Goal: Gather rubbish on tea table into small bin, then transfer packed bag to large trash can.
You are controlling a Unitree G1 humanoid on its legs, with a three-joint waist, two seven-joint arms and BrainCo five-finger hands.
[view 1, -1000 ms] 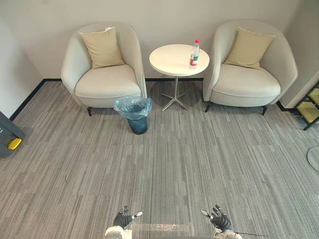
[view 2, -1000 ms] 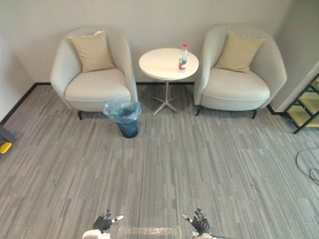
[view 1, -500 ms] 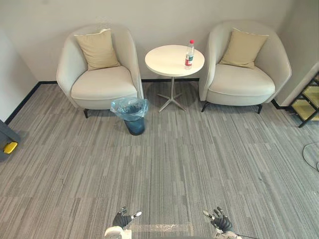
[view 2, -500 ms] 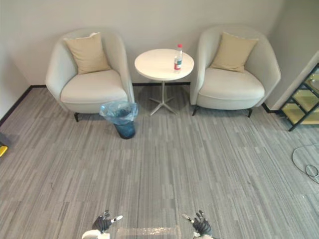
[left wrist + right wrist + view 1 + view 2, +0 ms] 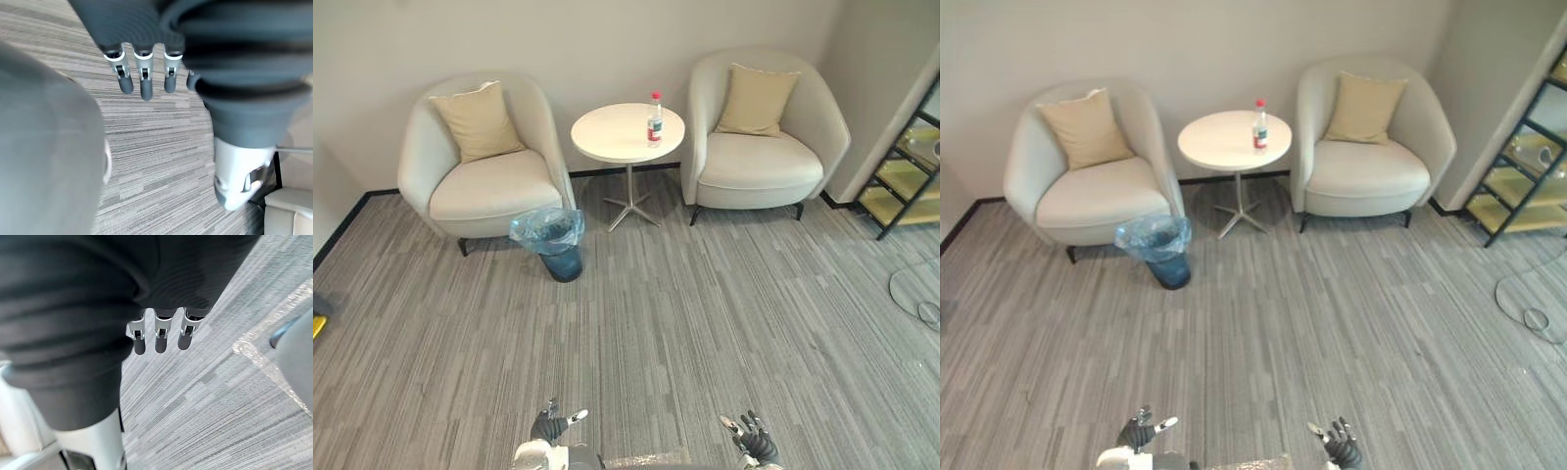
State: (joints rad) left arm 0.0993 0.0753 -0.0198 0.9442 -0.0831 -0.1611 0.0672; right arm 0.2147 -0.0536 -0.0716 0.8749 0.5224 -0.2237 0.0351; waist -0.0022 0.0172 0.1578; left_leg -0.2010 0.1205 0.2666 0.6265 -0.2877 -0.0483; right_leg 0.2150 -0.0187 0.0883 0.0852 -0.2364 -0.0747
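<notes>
Approach stage: left hand (image 5: 551, 425) and right hand (image 5: 754, 443) hang empty, fingers loose, well apart from the bottle (image 5: 654, 118) upright on the tea table (image 5: 612, 137), apparently its only rubbish. Next: walk up and grasp it, bin (image 5: 551, 245) nearby.

Bottle (image 5: 654, 119) on table (image 5: 607, 134), bin (image 5: 551, 247) beside armchair (image 5: 491, 183)

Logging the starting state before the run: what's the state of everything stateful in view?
bottle: upright on the tea table, red cap on.
small bin: upright, lined with a blue bag, mouth open.
left hand: open, holding nothing.
right hand: open, holding nothing.
</notes>
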